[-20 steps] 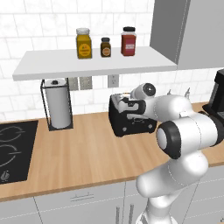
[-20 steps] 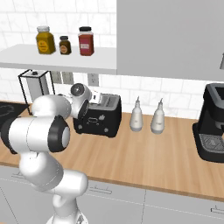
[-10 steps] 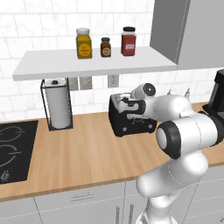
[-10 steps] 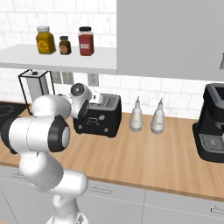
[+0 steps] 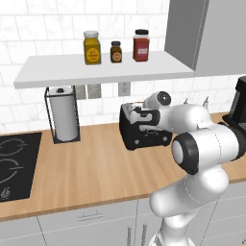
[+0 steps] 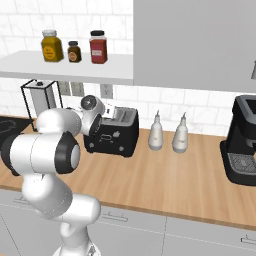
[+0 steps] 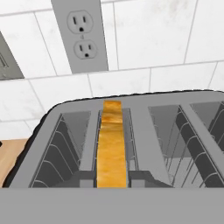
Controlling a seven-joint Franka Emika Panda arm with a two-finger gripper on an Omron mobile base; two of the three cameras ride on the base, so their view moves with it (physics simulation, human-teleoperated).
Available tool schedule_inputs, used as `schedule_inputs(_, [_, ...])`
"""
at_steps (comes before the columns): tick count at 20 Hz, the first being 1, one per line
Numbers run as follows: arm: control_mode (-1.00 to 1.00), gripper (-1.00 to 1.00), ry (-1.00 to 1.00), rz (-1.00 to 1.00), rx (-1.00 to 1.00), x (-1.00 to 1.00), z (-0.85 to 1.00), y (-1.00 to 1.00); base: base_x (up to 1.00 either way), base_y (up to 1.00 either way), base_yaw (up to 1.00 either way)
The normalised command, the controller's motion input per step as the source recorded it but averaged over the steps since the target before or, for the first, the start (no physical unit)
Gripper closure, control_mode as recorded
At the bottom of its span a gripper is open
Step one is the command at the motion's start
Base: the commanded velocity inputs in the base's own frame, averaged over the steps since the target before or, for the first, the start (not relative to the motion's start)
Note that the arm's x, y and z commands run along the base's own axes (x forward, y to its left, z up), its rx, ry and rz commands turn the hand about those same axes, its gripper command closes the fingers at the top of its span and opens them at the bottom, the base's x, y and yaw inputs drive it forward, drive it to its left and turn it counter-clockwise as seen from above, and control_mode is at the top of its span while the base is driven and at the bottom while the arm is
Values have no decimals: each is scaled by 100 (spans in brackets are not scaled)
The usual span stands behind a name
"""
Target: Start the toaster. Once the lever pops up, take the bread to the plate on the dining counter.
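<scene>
My gripper (image 7: 112, 183) is clamped on the bread (image 7: 112, 144), upright in one slot of the toaster (image 5: 144, 130) at the counter's (image 5: 96, 168) back edge.

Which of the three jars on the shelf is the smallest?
The dark brown middle jar, between the taller yellow jar and the red jar.

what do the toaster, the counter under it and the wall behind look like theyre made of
Toaster: probably black plastic or painted metal, with an even matte look; the hand view shows grey wire guides in its slots, likely metal. Counter: light wood, with faint grain streaks and a smooth finish. Wall: white glazed tile, given its grid of grout lines.
</scene>
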Motion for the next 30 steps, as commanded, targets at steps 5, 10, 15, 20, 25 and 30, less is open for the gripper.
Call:
schedule_inputs(5, [-100,100,0,0,0,0,0,0,0,0,0])
schedule_inputs(10, [-100,100,0,0,0,0,0,0,0,0,0])
schedule_inputs(15, [-100,100,0,0,0,0,0,0,0,0,0])
schedule_inputs(20, [-100,100,0,0,0,0,0,0,0,0,0])
schedule_inputs(25, [-100,100,-4,-1,0,-4,18,8,0,0,0])
schedule_inputs(30, [-100,100,-1,0,0,-16,42,2,0,0,0])
